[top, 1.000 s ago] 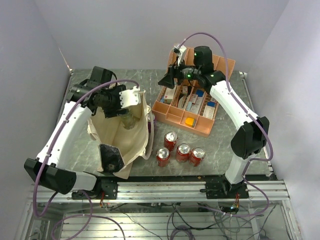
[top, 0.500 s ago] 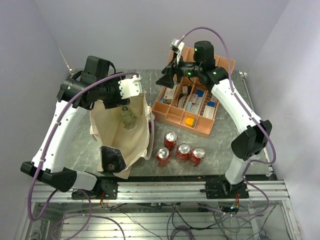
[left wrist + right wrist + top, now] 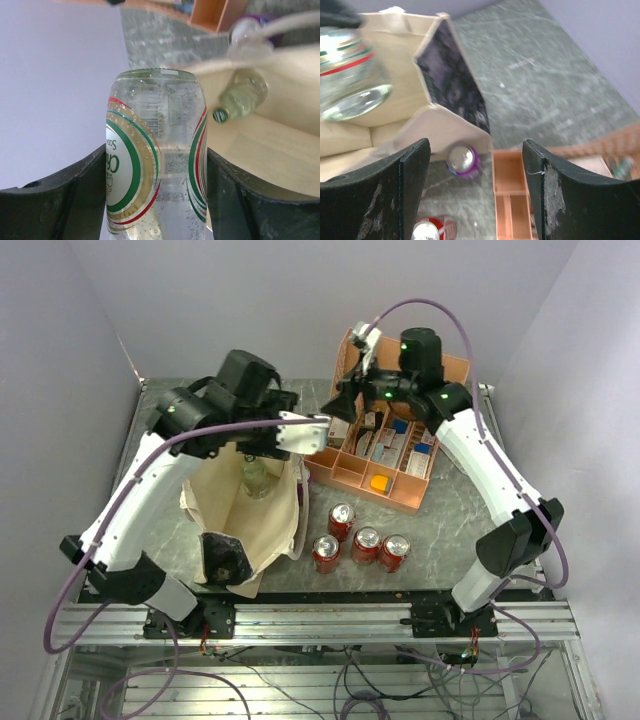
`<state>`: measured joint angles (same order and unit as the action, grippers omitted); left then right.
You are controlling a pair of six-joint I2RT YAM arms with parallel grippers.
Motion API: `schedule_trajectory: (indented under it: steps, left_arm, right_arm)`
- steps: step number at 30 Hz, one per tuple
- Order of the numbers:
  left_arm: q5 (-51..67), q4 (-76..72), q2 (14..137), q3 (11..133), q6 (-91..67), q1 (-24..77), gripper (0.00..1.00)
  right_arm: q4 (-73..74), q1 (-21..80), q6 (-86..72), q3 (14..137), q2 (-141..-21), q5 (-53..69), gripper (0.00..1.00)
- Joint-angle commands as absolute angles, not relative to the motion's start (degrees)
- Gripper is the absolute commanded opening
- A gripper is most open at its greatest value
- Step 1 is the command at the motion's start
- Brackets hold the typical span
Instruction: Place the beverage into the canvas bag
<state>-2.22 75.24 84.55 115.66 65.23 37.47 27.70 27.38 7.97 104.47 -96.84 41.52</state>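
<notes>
Bottle is pinched in the left end effector, not yet lowered into the bag just below it; right end effector spread, empty.

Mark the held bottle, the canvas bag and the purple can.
held bottle (image 3: 155, 165): left wrist view, middle of its body.
canvas bag (image 3: 262, 528): top external view, bare cream fabric.
purple can (image 3: 462, 159): right wrist view, its top.

left tool with bottle swung rightward, higher
</notes>
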Motion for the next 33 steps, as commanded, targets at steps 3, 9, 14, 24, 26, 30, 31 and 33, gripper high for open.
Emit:
schedule_trajectory:
  steps: [3,9,14,24,26,30,31,33]
  left_arm:
    - [-15.84,71.62,91.32,125.43,68.12,53.26,0.07]
    - [-19.46,69.33,97.21,127.79,69.71,60.53,0.07]
    - [-22.50,64.32,97.16,122.18,75.80,63.98,0.07]
    - [-12.52,63.90,91.01,112.44,85.33,66.61,0.07]
    - [-10.75,63.17,88.73,108.38,88.80,66.66,0.07]
    - [-8.17,66.46,88.66,108.69,90.86,67.45,0.07]
    - [-8.26,67.63,89.27,109.32,90.25,67.71,0.07]
    - [-8.24,69.02,90.28,110.00,89.03,68.00,0.07]
  right_arm:
    - [26.66,17.70,0.04,97.42,-89.61,35.28,0.74]
    - [26.19,10.31,-2.68,90.42,-83.37,41.25,0.75]
    - [29.07,5.83,-3.79,88.53,-79.74,49.15,0.79]
    - [20.46,6.75,-20.00,99.43,-88.56,65.01,0.85]
    - [19.05,8.38,-21.92,102.69,-91.66,67.52,0.85]
    - [21.35,12.21,-21.38,107.55,-96.05,70.71,0.85]
    - [22.64,13.37,-20.26,108.29,-96.73,70.99,0.85]
    - [27.96,15.78,-16.91,110.22,-98.16,71.10,0.85]
